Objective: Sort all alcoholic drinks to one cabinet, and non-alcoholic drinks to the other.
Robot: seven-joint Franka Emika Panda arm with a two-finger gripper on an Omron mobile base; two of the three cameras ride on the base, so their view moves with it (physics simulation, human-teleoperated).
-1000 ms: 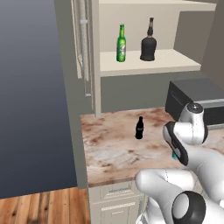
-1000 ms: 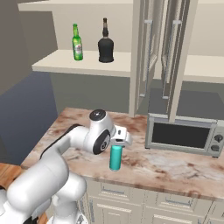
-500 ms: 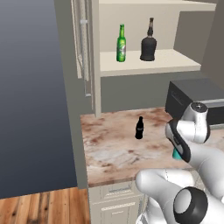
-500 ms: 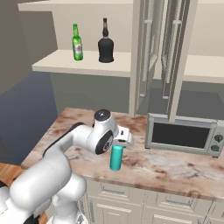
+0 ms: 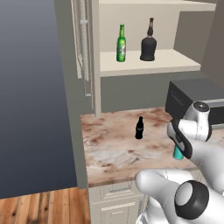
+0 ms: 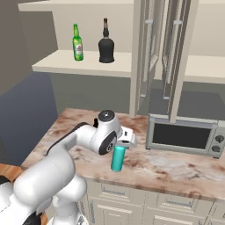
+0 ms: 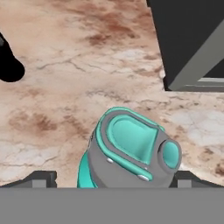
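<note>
Standing under hand (image 6: pixel 122 143) (fingers spread): teal bottle (image 6: pixel 117 159)

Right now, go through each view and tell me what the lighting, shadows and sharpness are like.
Left base view: flat, even light, no glare; the cola bottle casts barely any shadow on the counter. Right base view: equally soft, the green beer bottle and squat black bottle crisp. Hand view: the teal bottle looms large, edges sharp, no blur.
</note>
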